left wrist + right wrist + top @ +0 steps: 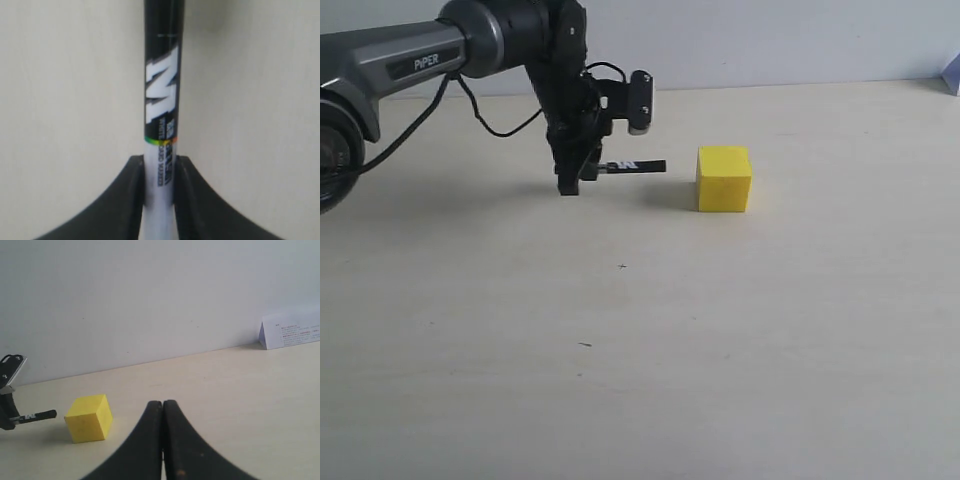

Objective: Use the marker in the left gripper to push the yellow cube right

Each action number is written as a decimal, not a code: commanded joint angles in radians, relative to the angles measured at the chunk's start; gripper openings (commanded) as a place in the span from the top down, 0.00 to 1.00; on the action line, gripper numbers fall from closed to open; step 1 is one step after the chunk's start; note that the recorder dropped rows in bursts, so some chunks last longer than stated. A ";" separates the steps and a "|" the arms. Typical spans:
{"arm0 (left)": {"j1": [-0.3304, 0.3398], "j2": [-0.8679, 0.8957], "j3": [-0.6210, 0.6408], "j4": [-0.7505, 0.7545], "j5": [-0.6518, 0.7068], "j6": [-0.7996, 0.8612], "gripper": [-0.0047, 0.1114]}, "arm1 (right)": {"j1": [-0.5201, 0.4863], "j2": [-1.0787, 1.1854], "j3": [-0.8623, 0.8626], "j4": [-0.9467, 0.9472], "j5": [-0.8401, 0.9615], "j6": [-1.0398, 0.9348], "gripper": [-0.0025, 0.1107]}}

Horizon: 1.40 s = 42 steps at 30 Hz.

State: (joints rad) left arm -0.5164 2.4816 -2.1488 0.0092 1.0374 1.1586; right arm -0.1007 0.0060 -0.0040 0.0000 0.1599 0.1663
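The yellow cube [724, 179] rests on the pale table, right of centre; the right wrist view also shows the cube [89, 417]. My left gripper [576, 182] is shut on the marker [638, 166], which sticks out level toward the cube, its black tip a short gap left of the cube's left face. In the left wrist view the marker [161, 115] runs between the dark fingers [131, 200], white barrel clamped, black half beyond. My right gripper [163, 406] is shut on nothing, well apart from the cube.
The table [640, 350] is pale wood, with a light wall behind it. A folded white paper card [292, 329] stands at the table's far edge by the wall. A black cable [490, 120] trails from the left arm.
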 commanded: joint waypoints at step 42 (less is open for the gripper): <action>-0.082 0.039 -0.015 0.208 -0.052 -0.267 0.96 | -0.003 -0.006 0.004 0.000 -0.009 -0.007 0.98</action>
State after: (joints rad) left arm -0.5936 2.5281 -2.1582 0.2366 0.9877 0.9168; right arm -0.1007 0.0060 -0.0040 0.0000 0.1599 0.1663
